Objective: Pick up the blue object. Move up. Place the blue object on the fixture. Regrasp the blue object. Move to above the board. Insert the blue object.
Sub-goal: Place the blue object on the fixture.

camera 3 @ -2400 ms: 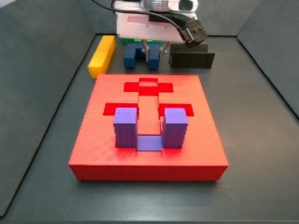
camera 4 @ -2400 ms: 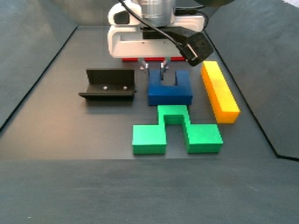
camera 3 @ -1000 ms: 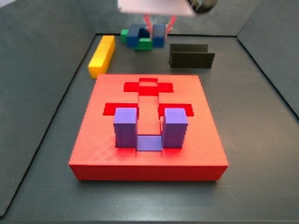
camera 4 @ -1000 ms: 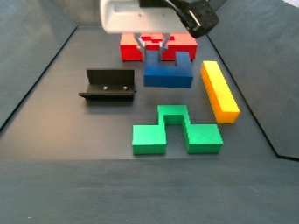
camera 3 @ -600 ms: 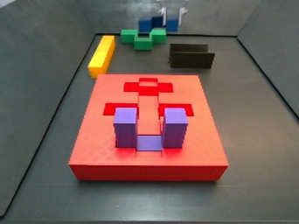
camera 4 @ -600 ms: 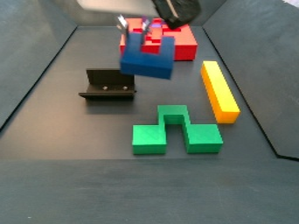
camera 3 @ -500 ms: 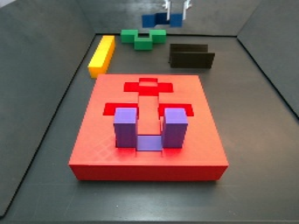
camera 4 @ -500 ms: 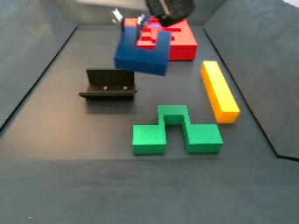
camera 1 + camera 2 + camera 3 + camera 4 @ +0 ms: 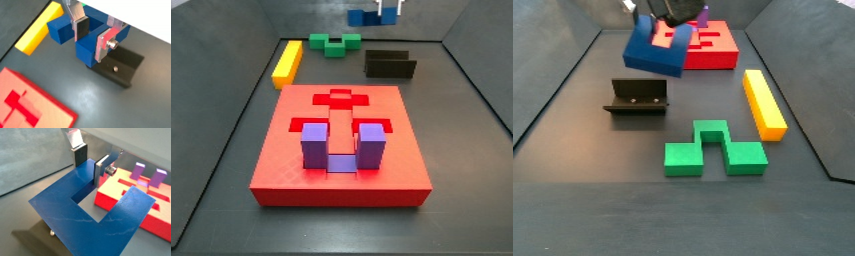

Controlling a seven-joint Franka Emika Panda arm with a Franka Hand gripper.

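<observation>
Side view, gripper (image 9: 663, 17) grasping blue object (image 9: 655, 48) aloft, fixture (image 9: 637, 97) empty below.

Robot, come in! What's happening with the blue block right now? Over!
Gripper shut on the blue object, carried high off the floor. Fixture below, open, nothing on it. Path down clear; green block sits aside.
</observation>
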